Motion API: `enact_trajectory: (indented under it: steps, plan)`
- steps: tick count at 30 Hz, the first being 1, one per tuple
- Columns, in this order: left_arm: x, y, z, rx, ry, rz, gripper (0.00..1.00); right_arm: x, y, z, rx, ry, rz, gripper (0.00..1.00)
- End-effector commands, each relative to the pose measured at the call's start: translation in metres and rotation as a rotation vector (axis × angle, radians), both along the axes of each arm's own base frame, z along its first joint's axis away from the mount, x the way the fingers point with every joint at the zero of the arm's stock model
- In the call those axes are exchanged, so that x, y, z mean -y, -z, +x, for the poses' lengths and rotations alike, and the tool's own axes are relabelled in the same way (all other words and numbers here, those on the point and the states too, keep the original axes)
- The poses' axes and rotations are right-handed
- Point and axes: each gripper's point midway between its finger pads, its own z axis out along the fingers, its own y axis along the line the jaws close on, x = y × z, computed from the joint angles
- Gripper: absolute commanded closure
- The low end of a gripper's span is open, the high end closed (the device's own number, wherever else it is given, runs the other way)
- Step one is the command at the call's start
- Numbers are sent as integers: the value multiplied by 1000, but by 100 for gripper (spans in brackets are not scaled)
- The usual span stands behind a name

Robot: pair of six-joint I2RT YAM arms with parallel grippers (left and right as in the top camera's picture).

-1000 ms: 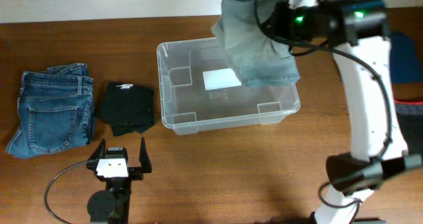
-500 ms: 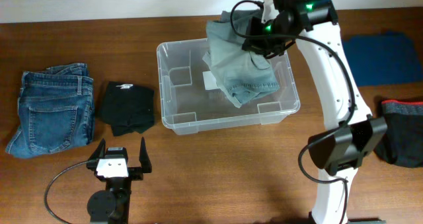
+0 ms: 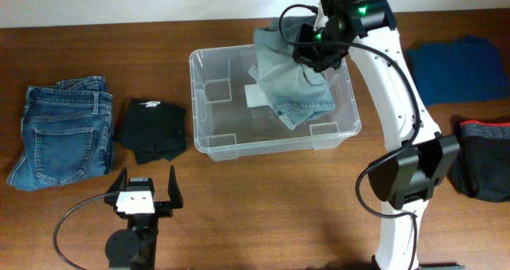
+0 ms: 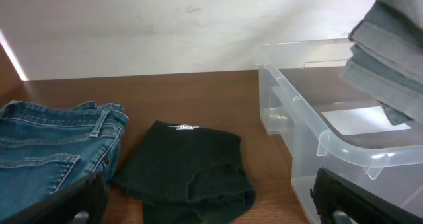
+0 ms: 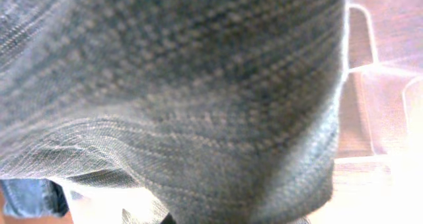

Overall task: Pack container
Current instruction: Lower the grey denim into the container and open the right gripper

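Container [image 3: 227,123]: a clear rectangular bin with rounded corners, standing open on the wooden table [image 3: 271,214] near its far edge. A white label [image 3: 255,97] shows through its base and is partly covered from above.

Right gripper [image 3: 311,43]: poised over the bin's right rear part. Its fingers are pressed together on a grey folded garment [image 3: 295,83] and are buried in the cloth, so they cannot be seen directly. The garment hangs from this grip over the right half of the bin. In the right wrist view its grey weave fills nearly the whole frame, with clear plastic visible at the right and blue jeans at the lower left. It cannot be told whether the lower folds touch the base.

Left gripper [image 3: 147,174]: raised above the table's near side, fingers spread wide and holding nothing. The bin lies ahead and to its right, apart from both fingers. The left wrist view shows the bin's near corner and thick rim at right.

Other items: folded blue jeans [image 3: 64,131] at far left, with a black folded garment [image 3: 153,131] just beside them, between the jeans and the bin. A blue cloth [image 3: 454,67] and a dark garment with a red band [image 3: 482,170] lie to the right of the bin, well apart from it.
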Motion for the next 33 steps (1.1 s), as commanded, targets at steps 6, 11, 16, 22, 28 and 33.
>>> enact_trajectory:
  steps: [6,11,16,22,28,33]
  plan:
    - [1,1,0,3,11,14,0,-5,22,1,-43,84,25,96]
    - [1,1,0,3,11,14,1,-4,34,-4,-78,82,21,96]
    - [1,1,0,3,11,14,1,2,57,-6,-95,79,-24,96]
    - [1,1,0,3,11,14,1,20,87,-8,-62,-48,-192,96]
    - [1,1,0,3,11,14,1,42,94,-7,-23,-166,-362,96]
    - [1,1,0,3,11,14,1,44,93,-2,12,-237,-405,96]
